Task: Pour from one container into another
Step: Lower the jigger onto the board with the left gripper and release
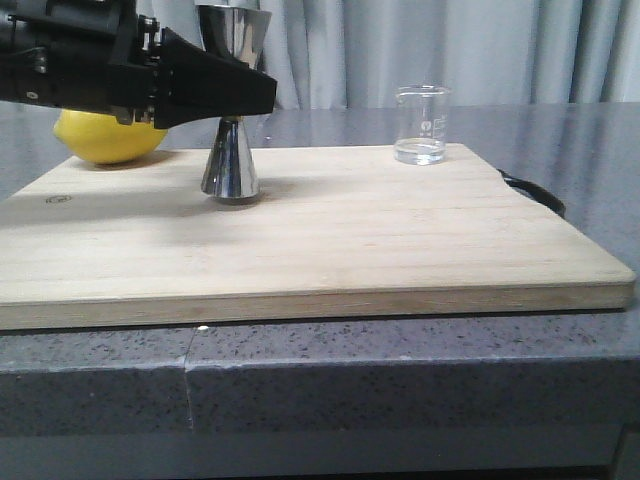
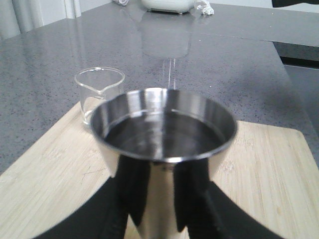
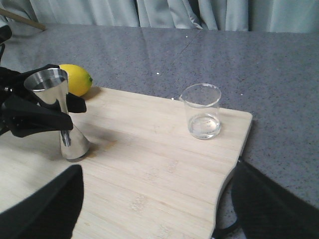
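Near the cutting board's (image 1: 330, 240) far left edge, the left gripper (image 1: 235, 92) clamps the upright steel jigger (image 1: 231, 150) at its waist; the glass beaker (image 1: 421, 124) waits at the far right corner. Steadying the jigger should ease pouring. Right gripper's (image 3: 149, 209) fingers spread wide, empty.

A dark grey speckled stone desk (image 1: 420, 350) filled the scene, with a seam visible along its front edge. Pale grey pleated curtains (image 1: 400, 50) hung behind it. Soft, even light reflected off the polished desk surface.
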Robot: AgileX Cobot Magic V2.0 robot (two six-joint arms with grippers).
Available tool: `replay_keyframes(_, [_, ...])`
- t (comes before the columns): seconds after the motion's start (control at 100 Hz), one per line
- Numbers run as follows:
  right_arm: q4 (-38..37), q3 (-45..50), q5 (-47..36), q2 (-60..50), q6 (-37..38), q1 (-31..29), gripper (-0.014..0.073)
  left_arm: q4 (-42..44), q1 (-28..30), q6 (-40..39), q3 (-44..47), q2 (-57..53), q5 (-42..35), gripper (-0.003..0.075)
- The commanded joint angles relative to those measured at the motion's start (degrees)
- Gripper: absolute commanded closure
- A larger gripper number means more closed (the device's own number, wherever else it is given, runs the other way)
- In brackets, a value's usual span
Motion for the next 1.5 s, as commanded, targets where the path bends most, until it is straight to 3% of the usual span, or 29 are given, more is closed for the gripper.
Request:
replay_keyframes(0.0, [-0.5,-1.4,1.5,-0.5,-0.1,0.1,0.0045,-4.6,-0.5,0.5,-1.7,-1.8,7.1,0.0532])
replay_keyframes(1.31, [-0.6,-1.4,1.9,-0.5,-0.1,0.1,0.0045,-4.6,-0.5,0.6,-1.8,-0.4,7.1,0.0528])
replay_keyframes(1.49, [-0.6,-1.4,1.9,-0.5,-0.1,0.1,0.0045,-4.6,-0.5,0.3,-1.8,-0.4,7.1,0.0447])
